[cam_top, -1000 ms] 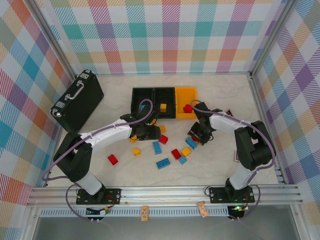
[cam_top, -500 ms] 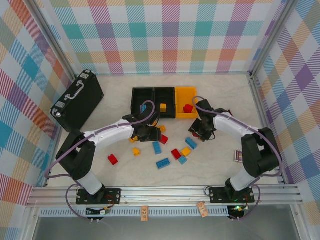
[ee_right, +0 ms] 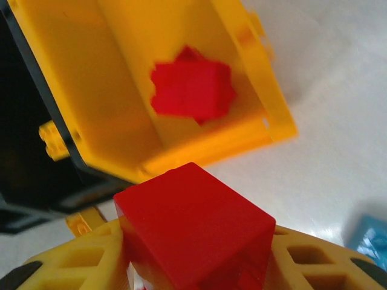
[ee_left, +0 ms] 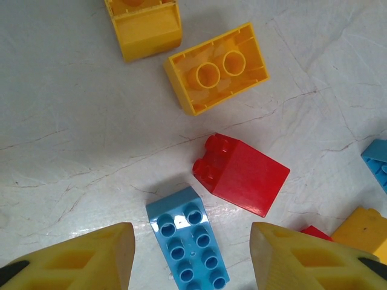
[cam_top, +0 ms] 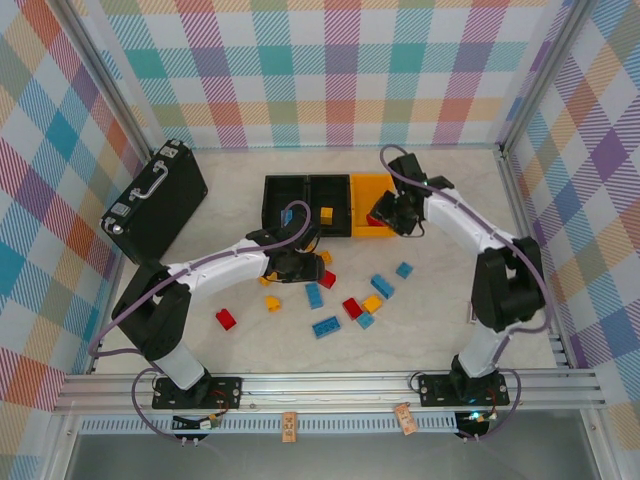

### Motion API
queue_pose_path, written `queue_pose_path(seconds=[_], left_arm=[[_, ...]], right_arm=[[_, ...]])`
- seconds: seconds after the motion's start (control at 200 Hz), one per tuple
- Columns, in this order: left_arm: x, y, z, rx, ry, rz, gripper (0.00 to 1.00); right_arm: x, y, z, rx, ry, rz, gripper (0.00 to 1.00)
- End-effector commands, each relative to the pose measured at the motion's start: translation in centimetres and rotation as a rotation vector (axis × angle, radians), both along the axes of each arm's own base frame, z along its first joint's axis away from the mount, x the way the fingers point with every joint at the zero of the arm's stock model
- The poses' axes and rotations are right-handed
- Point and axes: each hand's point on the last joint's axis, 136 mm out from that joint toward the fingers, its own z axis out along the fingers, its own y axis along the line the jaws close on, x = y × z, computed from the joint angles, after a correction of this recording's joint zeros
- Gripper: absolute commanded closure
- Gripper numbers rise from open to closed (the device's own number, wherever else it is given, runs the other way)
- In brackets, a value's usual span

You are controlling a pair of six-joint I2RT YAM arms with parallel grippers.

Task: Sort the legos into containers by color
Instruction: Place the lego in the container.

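My right claw [ee_right: 193,257] is pinching a red brick [ee_right: 193,223] between its two yellow fingers [ee_right: 72,260], which press against the brick's sides. Just past it I see the yellow bin [ee_right: 266,103] with a second red piece [ee_right: 192,90] lying on its floor. A black bin [ee_right: 24,181] stands against the yellow one's left wall. From above, this claw [cam_top: 392,212] hangs at the right end of the bin row, by the yellow bin's [cam_top: 372,185] near corner. I cannot tell whether the held brick is over the inside or over the rim.

My left claw [ee_left: 190,251] is spread and holds nothing. A light blue brick [ee_left: 188,241] lies studs-up between the fingertips, with a gap on each side. Beyond it a red block [ee_left: 242,175] lies tipped on its side, and further out a yellow brick [ee_left: 217,67] lies hollow side up. From above, this claw [cam_top: 290,265] is low over the worktop [cam_top: 440,320], just in front of the two black bins.

The left black bin [cam_top: 270,195] holds a blue piece [cam_top: 288,215], and the middle black bin [cam_top: 338,190] holds a yellow piece [cam_top: 326,213]. About ten loose bricks in red, blue and yellow lie scattered on the worktop in front of the bins, between the two arms. A black case [cam_top: 155,200] with a handle lies well apart at the left.
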Motion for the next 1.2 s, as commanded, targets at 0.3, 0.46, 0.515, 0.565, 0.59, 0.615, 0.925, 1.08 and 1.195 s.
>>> queue_pose_path(seconds=[0.3, 0.46, 0.515, 0.565, 0.59, 0.615, 0.925, 1.08, 1.195], left_arm=[[-0.7, 0.2, 1.3, -0.005, -0.031, 0.016, 0.47], [-0.7, 0.2, 1.1, 0.0, -0.026, 0.015, 0.47], [-0.7, 0.2, 1.0, 0.001, -0.024, 0.015, 0.47], [-0.7, 0.1, 1.0, -0.001, -0.026, 0.014, 0.47], [-0.6, 0.1, 1.1, -0.004, -0.027, 0.015, 0.47], [-0.6, 0.1, 1.2, -0.006, -0.029, 0.014, 0.47], [0.1, -0.8, 1.6, -0.006, -0.035, -0.004, 0.47], [0.7, -1.6, 1.6, -0.001, -0.022, -0.024, 0.47], [1.0, -2.0, 2.0, -0.019, -0.026, -0.021, 0.47]], right_arm=[[7.1, 1.1, -2.3, -0.03, 0.054, 0.046, 0.63], [7.9, 1.7, -3.1, -0.026, 0.075, 0.058, 0.61], [8.0, 1.8, -3.4, -0.023, 0.083, 0.063, 0.59], [8.0, 2.0, -3.4, -0.017, 0.086, 0.071, 0.57], [8.0, 2.1, -3.2, -0.014, 0.083, 0.075, 0.56], [7.9, 2.1, -3.2, -0.017, 0.084, 0.076, 0.55], [7.2, 1.8, -1.0, -0.034, 0.053, 0.108, 0.43], [6.8, 1.3, 0.5, -0.05, 0.018, 0.113, 0.34], [6.7, 1.2, 1.9, -0.053, -0.01, 0.123, 0.34]])
